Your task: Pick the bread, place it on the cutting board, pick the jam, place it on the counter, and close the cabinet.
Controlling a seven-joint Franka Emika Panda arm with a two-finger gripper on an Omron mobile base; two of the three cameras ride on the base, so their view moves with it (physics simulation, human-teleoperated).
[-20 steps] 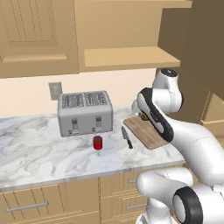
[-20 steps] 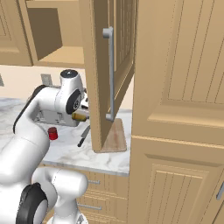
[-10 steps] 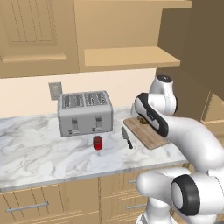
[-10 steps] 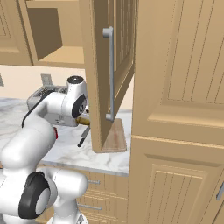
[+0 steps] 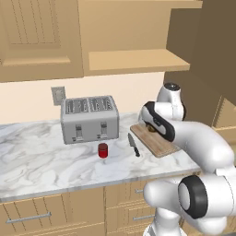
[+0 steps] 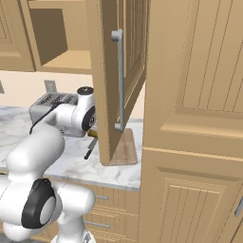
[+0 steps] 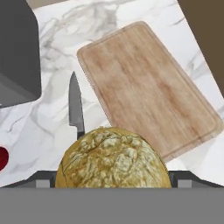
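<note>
Knife (image 5: 134,144) lies between jam (image 5: 103,150) and cutting board (image 5: 154,139).

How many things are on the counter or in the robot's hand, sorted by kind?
Toaster: 1
Jam jar: 1
Knife: 1
Cutting board: 1
Bread roll, between the gripper's fingers: 1
Total: 5
</note>
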